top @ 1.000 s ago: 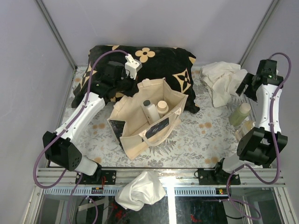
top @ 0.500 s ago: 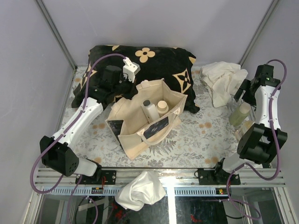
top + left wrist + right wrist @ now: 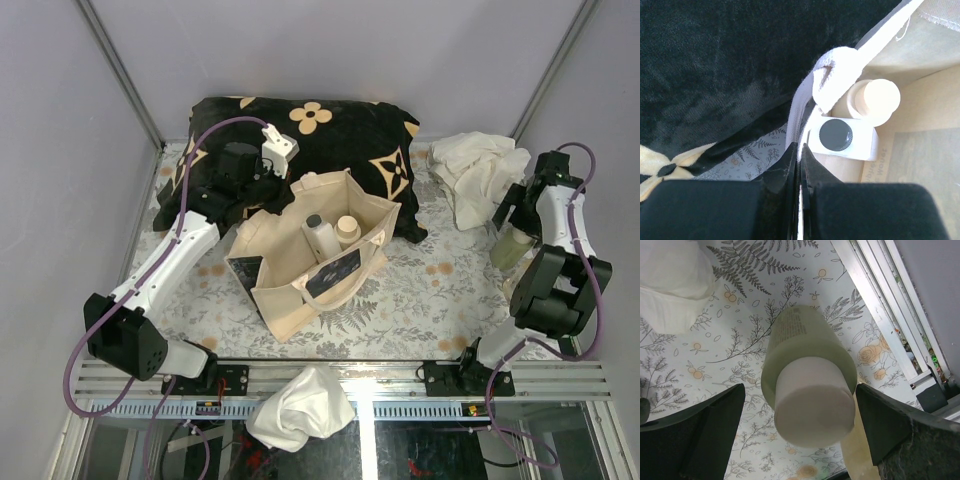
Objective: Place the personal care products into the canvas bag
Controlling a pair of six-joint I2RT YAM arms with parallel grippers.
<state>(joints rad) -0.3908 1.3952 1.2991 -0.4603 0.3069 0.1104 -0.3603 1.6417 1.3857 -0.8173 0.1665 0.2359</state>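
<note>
Standing open at mid-table in the overhead view, the canvas bag [image 3: 300, 290] holds a white dark-capped bottle [image 3: 320, 238] and a beige-capped bottle [image 3: 347, 230]. The left gripper [image 3: 266, 200] sits at its far-left rim beside the black flowered cushion [image 3: 340, 140], and the right gripper [image 3: 508, 218] hangs over a yellow-green bottle [image 3: 512, 248] near a white cloth [image 3: 480, 175]. From the left wrist, the jaws are pressed together on the bag's edge fabric below a handle loop [image 3: 837, 75], both bottles just inside. From the right wrist, the jaws are spread wide, flanking the yellow-green bottle's pale cap without touching it, above the fern-print tablecloth [image 3: 740, 330].
</note>
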